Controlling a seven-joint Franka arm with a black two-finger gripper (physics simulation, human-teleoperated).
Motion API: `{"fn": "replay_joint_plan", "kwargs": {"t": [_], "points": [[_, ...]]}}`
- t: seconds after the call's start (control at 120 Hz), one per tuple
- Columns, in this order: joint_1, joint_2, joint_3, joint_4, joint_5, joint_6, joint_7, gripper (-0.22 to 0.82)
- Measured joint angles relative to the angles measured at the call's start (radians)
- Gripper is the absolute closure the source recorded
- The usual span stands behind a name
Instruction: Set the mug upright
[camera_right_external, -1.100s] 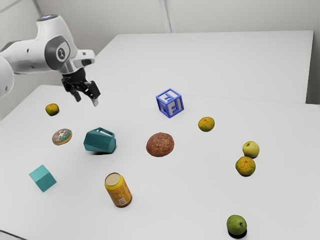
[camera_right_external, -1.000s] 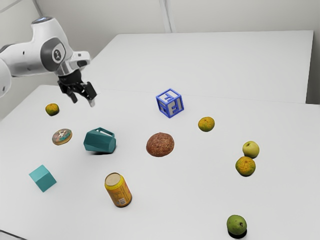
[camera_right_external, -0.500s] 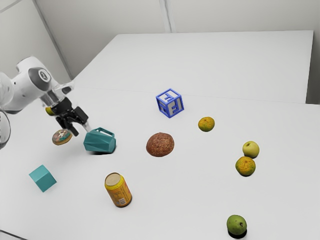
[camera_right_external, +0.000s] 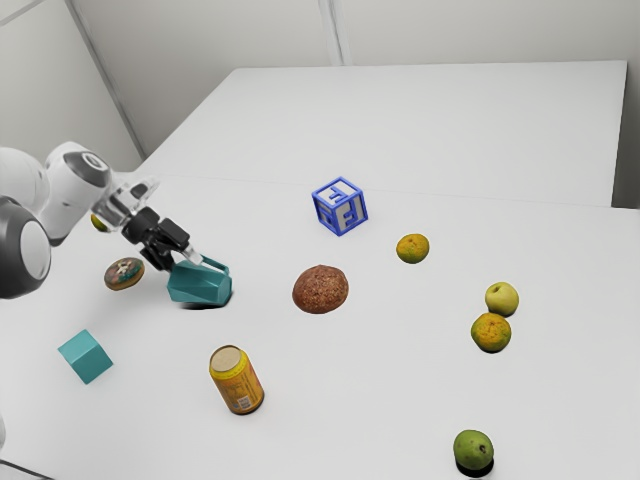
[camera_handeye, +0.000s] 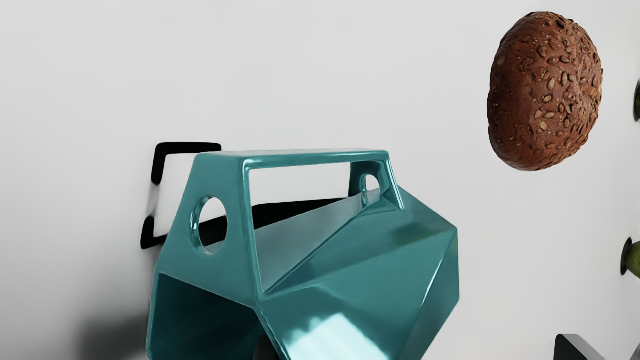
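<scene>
The teal mug lies on its side, its handle raised and its mouth toward the exterior view's left. Over its mouth end hangs my gripper, pointing down at a slant. In the wrist view the faceted mug is close below the hand, with the handle loop and dark inside of the mouth visible. There my gripper stands open: one dark fingertip is at the mouth's rim, the other beyond the base end. Whether either touches the mug is unclear.
Near the mug are a donut, a teal cube, a yellow can and a seeded bun. A blue letter block stands farther back; several fruits, including a green one, lie toward the exterior view's right.
The gripper has come down from high above the table, first toward the exterior view's left, then slightly right to the mug's mouth end. The mug lies as before.
</scene>
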Motion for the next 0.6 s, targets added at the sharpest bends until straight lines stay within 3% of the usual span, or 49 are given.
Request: {"fn": "replay_joint_plan", "kwargs": {"t": [0.183, 0.425, 0.6], "points": [[0.010, 0.004, 0.000, -0.001, -0.038, -0.017, 0.030, 0.20], [0.016, 0.004, 0.000, -0.001, -0.049, -0.026, 0.054, 0.59], [0.015, 0.002, -0.002, -0.005, -0.059, -0.027, 0.063, 0.69]]}}
